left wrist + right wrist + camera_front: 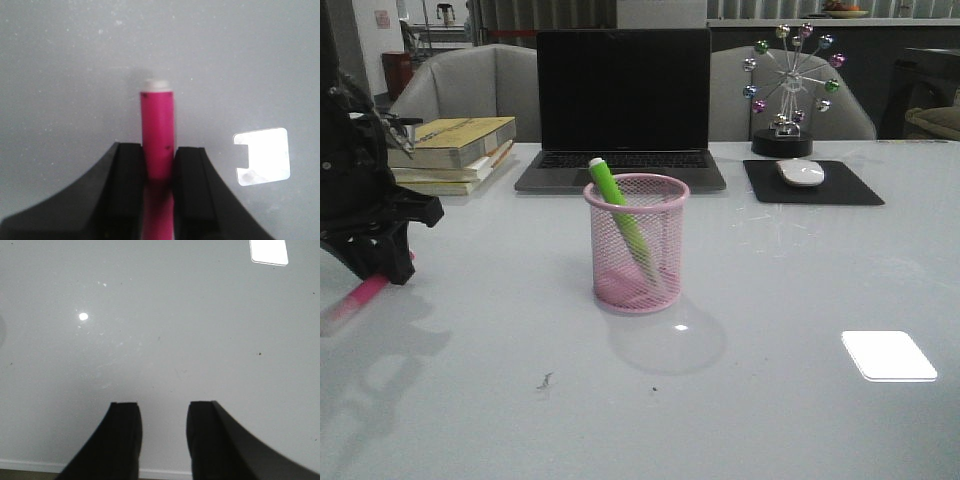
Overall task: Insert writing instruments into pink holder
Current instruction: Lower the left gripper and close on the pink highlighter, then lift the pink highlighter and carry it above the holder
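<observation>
The pink holder (636,244), a wire-mesh cup, stands upright in the middle of the table. A green highlighter (618,214) leans inside it, its bright green end poking above the rim. At the far left, my left gripper (382,268) is down at the table, shut on the pink highlighter (358,297). In the left wrist view the pink highlighter (158,131) runs between the black fingers (129,172), and the left gripper (159,155) presses on both its sides. My right gripper (164,412) is open over bare table, holding nothing; it does not show in the front view.
Behind the holder sits an open laptop (622,110). Stacked books (455,150) lie at the back left. At the back right are a mouse (801,172) on a black pad (812,182) and a ball ornament (788,88). A bright light patch (888,355) shines at the front right.
</observation>
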